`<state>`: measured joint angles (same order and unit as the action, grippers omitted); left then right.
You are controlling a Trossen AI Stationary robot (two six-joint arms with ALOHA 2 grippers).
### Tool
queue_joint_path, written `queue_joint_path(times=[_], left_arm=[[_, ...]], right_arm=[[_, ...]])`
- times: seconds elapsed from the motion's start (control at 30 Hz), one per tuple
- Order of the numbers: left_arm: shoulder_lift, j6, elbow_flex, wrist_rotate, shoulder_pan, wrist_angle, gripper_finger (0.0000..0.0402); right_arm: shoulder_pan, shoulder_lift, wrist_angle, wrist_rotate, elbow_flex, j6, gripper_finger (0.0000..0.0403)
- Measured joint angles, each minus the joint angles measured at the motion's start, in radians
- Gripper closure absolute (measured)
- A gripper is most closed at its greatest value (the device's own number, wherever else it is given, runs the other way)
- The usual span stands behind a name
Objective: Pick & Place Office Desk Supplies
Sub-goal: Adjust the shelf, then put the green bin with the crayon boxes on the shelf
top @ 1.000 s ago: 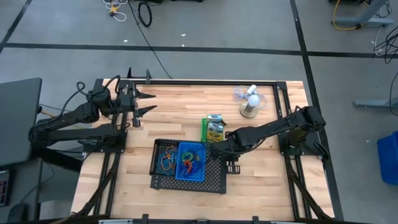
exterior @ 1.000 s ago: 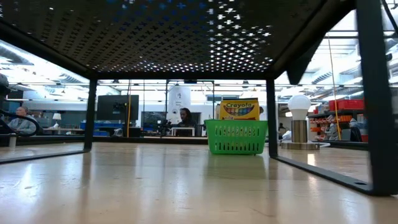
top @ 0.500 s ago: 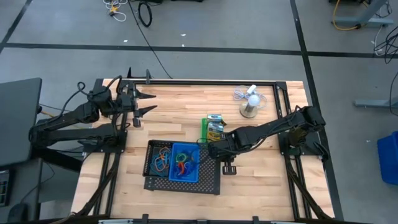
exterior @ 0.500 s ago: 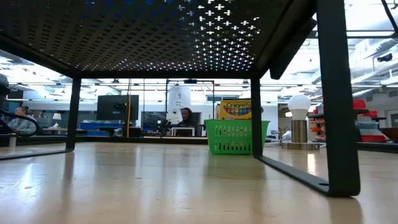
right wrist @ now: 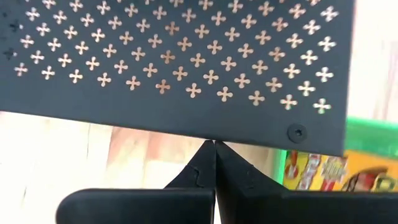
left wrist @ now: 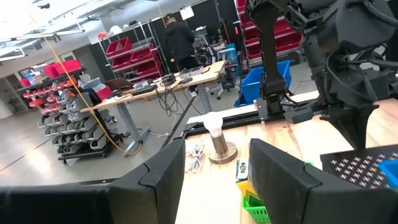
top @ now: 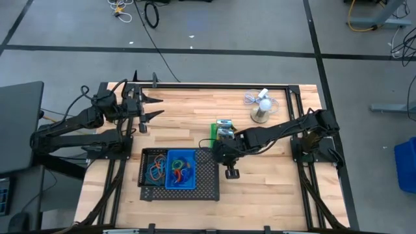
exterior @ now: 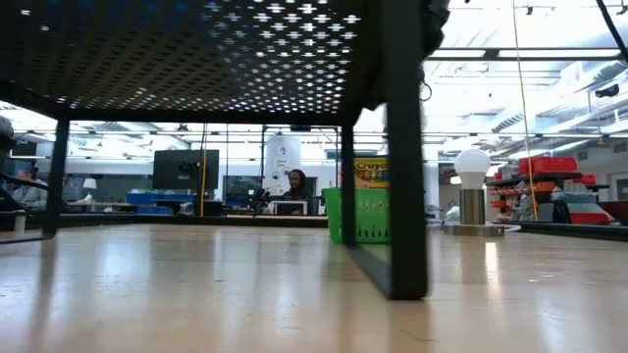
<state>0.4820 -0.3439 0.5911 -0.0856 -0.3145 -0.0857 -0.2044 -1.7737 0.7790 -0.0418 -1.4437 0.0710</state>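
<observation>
My right gripper (top: 220,153), jaws pressed together and holding nothing, nudges the black mesh tray (top: 207,188) carrying the blue bin (top: 176,170) across the tabletop (top: 273,188); pushing low and level should prevent tipping. My left gripper (top: 154,106) waits half-open, empty.

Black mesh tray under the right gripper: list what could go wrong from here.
1. The right gripper is shut at the edge of the black mesh tray; its closed tips could slip off or under the edge.
2. The tray carries a blue bin of rubber-band loops; a jerk may spill them.
3. The green bin with the crayon box stands close beside that arm and may get knocked.
</observation>
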Motion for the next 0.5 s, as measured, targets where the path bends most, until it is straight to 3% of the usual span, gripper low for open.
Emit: queue_joint_path(times=[0.3,0.5], left_arm=[[0.0,0.001,0.0,0.0,0.0,0.0,0.0214],[0.0,0.002,0.0,0.0,0.0,-0.002,0.0214]], right_arm=[[0.025,0.0,-0.101,0.003,0.0,-0.068,0.0403],[0.042,0.001,0.111,0.098,0.0,-0.021,0.04]])
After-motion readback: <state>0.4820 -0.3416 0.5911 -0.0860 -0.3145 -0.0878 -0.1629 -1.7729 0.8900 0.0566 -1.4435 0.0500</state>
